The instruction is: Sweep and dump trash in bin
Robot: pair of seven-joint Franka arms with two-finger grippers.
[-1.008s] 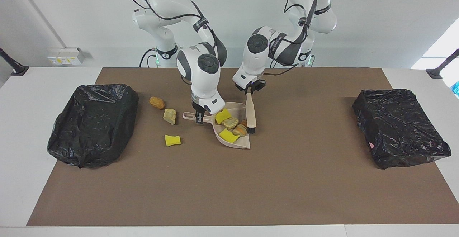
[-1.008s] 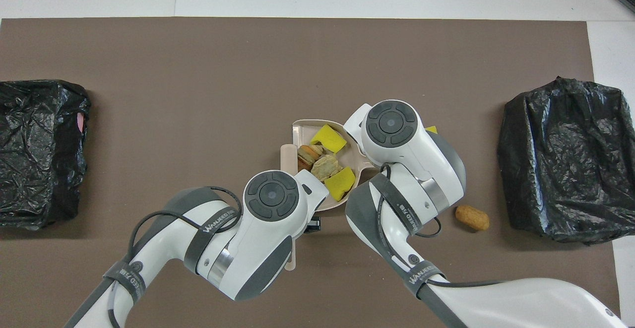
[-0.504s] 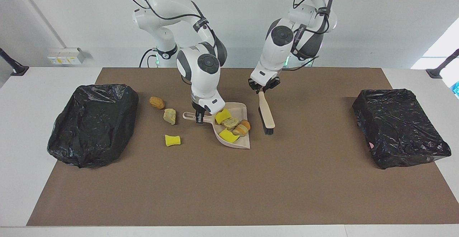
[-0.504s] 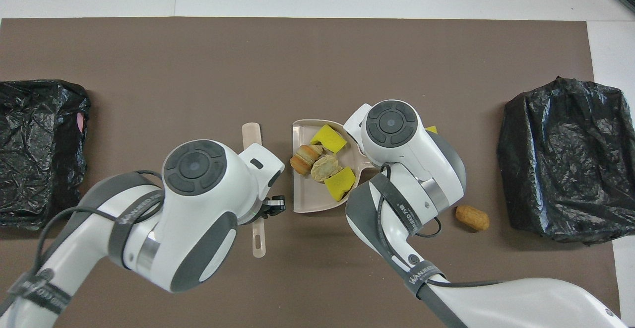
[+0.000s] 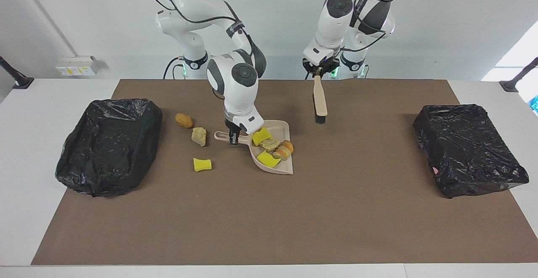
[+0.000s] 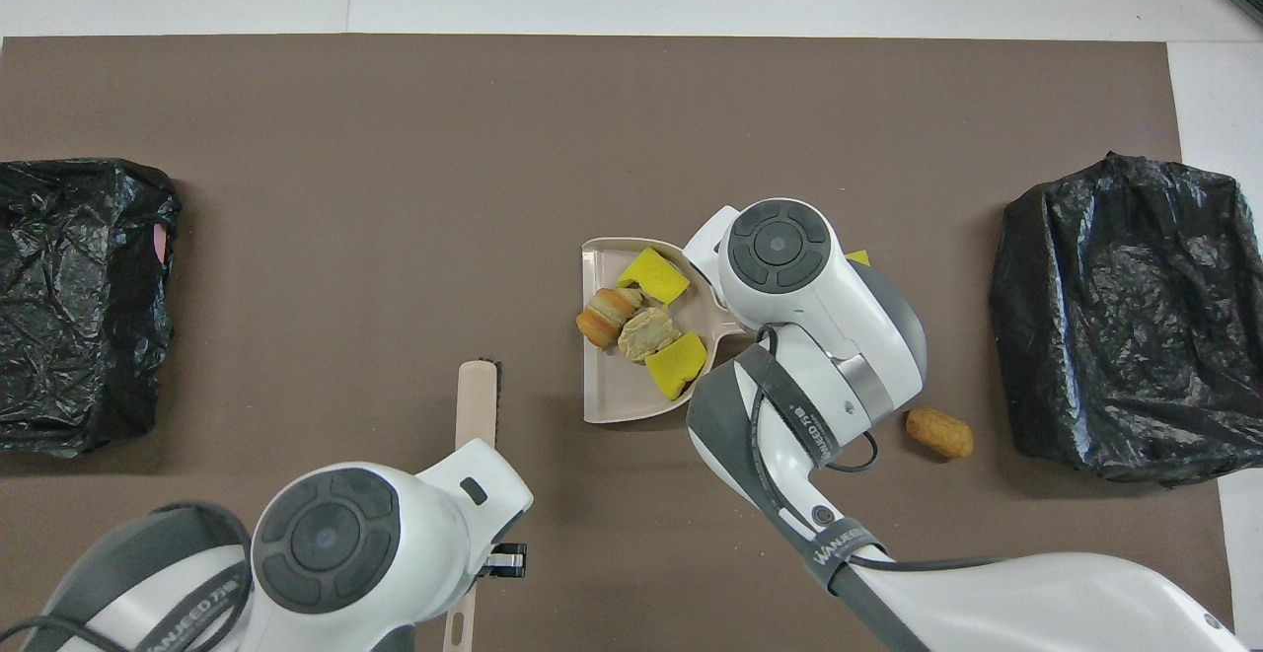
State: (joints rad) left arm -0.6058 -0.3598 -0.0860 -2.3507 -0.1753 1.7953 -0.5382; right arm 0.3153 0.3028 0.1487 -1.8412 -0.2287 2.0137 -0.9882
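Right hand [image 5: 232,138] low and closed; left hand [image 5: 318,72] raised, clamped shut.

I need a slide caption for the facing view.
Right gripper holds loaded dustpan; left gripper lifts brush.

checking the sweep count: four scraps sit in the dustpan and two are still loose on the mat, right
Not quite: three scraps are still loose on the mat, not two. The facing view shows a bread chunk, a rock-like lump and a yellow sponge piece lying toward the right arm's end. Four scraps do sit in the dustpan.
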